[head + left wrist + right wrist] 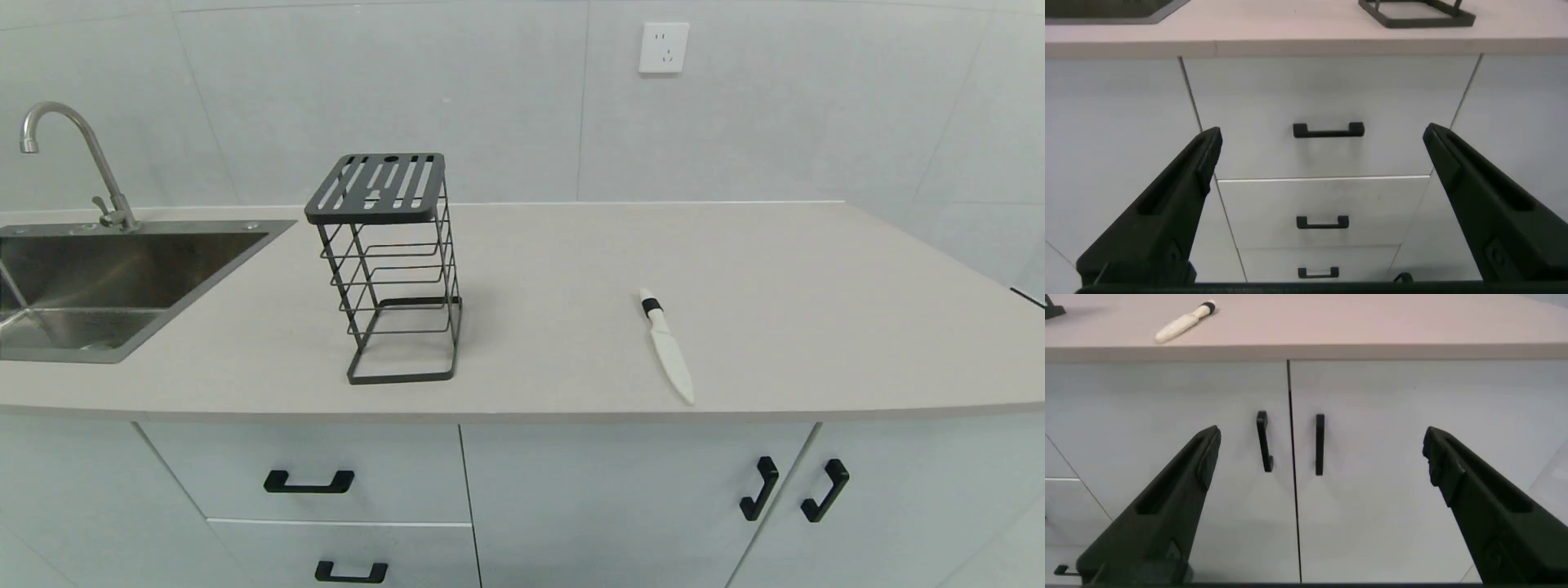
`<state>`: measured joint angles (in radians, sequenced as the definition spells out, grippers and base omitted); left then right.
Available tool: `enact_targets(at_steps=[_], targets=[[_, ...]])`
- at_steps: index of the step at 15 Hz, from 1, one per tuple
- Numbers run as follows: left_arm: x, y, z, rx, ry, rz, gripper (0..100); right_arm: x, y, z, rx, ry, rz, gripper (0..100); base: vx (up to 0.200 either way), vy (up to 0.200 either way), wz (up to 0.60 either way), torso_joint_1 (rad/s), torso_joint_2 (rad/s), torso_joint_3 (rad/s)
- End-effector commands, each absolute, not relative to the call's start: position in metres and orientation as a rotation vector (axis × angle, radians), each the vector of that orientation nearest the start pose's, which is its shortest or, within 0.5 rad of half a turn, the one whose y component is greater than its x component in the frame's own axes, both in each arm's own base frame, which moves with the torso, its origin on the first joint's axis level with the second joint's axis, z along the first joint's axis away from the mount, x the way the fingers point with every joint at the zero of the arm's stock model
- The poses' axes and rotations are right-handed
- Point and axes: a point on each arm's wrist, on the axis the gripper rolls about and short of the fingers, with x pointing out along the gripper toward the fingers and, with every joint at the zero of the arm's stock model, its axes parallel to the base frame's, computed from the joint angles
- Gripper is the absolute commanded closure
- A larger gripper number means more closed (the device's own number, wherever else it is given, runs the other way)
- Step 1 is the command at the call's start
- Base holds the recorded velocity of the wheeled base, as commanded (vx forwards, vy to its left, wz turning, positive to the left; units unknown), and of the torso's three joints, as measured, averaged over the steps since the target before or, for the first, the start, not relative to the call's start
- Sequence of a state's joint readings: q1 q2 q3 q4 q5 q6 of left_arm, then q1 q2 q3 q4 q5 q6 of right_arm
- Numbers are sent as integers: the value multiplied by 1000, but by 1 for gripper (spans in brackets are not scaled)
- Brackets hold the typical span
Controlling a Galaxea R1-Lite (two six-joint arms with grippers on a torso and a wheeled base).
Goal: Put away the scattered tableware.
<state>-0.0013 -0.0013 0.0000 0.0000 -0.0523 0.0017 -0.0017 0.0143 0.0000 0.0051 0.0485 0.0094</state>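
A white knife (668,346) with a black band lies flat on the beige counter (735,269), right of centre, near the front edge; it also appears as the knife (1185,321) in the right wrist view. A black wire rack (385,263) with a slotted top stands upright left of centre; its base (1417,12) shows in the left wrist view. My left gripper (1323,151) is open, held above counter height, facing the drawers. My right gripper (1323,449) is open too, above counter height, facing the cabinet doors.
A steel sink (98,286) with a curved faucet (77,159) occupies the counter's left end. Drawers with black handles (1328,131) sit under the rack, and double doors with vertical handles (1290,443) under the knife. A tiled wall with an outlet (663,47) backs the counter.
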Motion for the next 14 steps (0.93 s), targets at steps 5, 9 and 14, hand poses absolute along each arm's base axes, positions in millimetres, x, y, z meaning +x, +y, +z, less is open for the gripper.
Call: enact_targets(at_steps=[5,9,14], targets=[[-23,-1,75,2,0,-54,0,-22,1,75,10,20,47,0,0,0,0,323,-497,-243],[-23,-1,75,1,1,-54,0,-22,1,75,10,20,47,0,0,0,0,282,-539,-260],[-23,-1,75,2,0,-54,0,-22,1,75,10,20,47,0,0,0,0,286,-546,-262]])
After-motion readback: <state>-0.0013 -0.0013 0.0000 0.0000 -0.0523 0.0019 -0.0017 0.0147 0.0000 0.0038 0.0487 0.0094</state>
